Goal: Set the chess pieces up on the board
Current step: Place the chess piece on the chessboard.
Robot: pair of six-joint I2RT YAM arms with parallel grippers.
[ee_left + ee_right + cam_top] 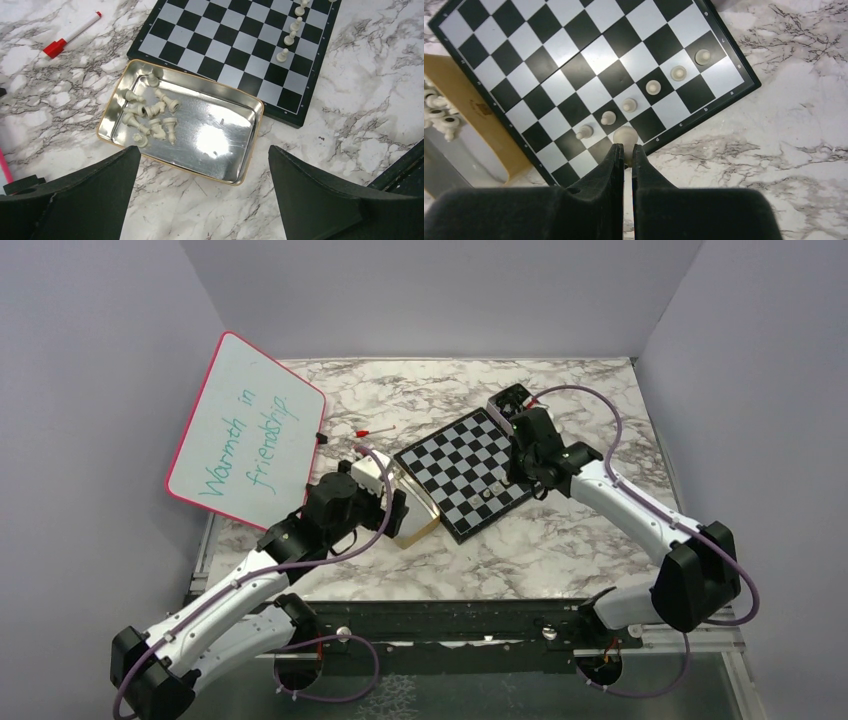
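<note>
**Desk:** Where is the board, and what does the right arm have?

**Photographer:** The board (574,60) lies cornerwise at mid-table. The right gripper (625,150), its fingers drawn nearly together, appears to pinch a pale piece (625,135). It is over the board's outermost row, along the near-right edge and toward the near corner. Six pawns (653,87) stand in the row just inside.

**Desk:** And the left?

**Photographer:** The left gripper (200,155) hangs with its fingers spread wide, holding nothing. It is above the open tin (220,145), just beside the board's near-left edge. Loose pieces (150,117) lie heaped at the tin's left end.

**Desk:** How would they handle?

**Photographer:** Light, rigid and smooth, I'd judge, and easily tipped. The lying ones likely want a pinch across the waist, one singled out at the heap's fringe. The tin may slide if nudged.
</note>
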